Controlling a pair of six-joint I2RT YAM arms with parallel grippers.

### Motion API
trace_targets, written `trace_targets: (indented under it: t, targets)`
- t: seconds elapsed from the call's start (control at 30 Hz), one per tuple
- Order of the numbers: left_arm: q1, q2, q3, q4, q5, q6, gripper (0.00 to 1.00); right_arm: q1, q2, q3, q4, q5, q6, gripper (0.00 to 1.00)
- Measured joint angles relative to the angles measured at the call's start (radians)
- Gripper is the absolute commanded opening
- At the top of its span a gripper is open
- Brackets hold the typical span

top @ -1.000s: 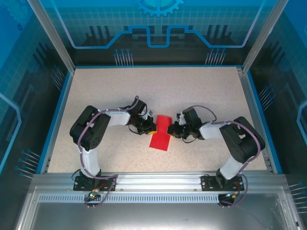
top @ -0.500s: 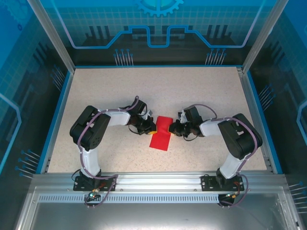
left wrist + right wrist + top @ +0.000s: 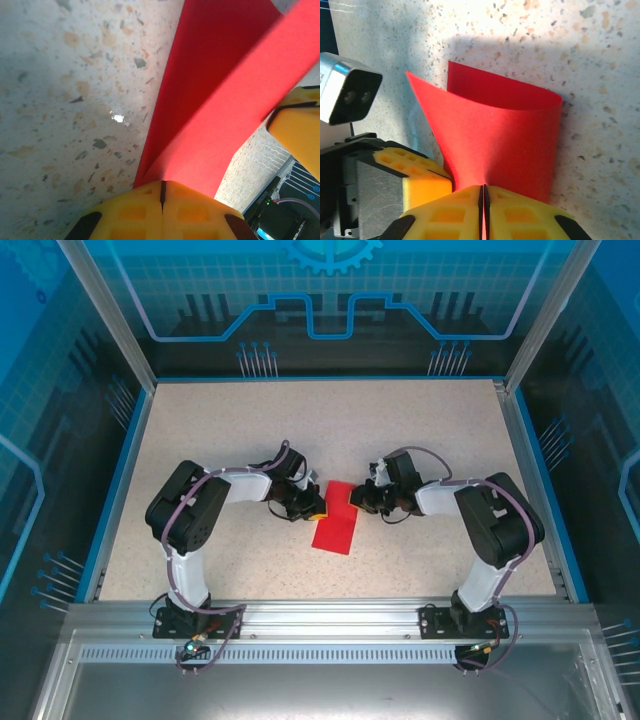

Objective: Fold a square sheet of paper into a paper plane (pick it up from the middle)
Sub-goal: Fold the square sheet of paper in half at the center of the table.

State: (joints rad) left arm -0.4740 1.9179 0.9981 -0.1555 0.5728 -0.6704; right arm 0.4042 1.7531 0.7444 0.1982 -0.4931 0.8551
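The square sheet of paper [image 3: 336,525] is bright red and lies on the speckled table between the two arms, its far end lifted and curled over. My left gripper [image 3: 314,503] is shut on the sheet's left edge; in the left wrist view the yellow fingers [image 3: 130,212] meet on the red paper [image 3: 215,90]. My right gripper [image 3: 356,498] is nearly shut on the right edge, and the right wrist view has the paper [image 3: 505,135] bent into a loop running into that gripper [image 3: 483,200]. The two grippers are close together.
The speckled table [image 3: 230,430] is ringed by a blue rim and glass walls [image 3: 560,320]. A metal rail [image 3: 320,615] with both arm bases runs along the near edge. The left gripper's yellow finger [image 3: 422,187] and its wrist camera [image 3: 350,95] sit close beside my right fingers.
My right gripper has moved slightly away from the bases, curling the sheet's far end further. The left arm has stayed still.
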Motion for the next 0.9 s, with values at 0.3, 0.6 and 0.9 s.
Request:
trace_targets:
  t: [0.3,0.6,0.9]
  targets:
    - [0.000,0.000,0.000,0.000,0.000,0.000,0.00,0.048,-0.148,-0.016,-0.041,-0.017,-0.040,0.14]
    - [0.000,0.000,0.000,0.000,0.000,0.000,0.00,0.080,-0.070,-0.058,-0.019,-0.010,-0.045,0.11]
    - [0.000,0.000,0.000,0.000,0.000,0.000,0.00,0.078,-0.026,-0.056,-0.048,0.029,-0.061,0.11]
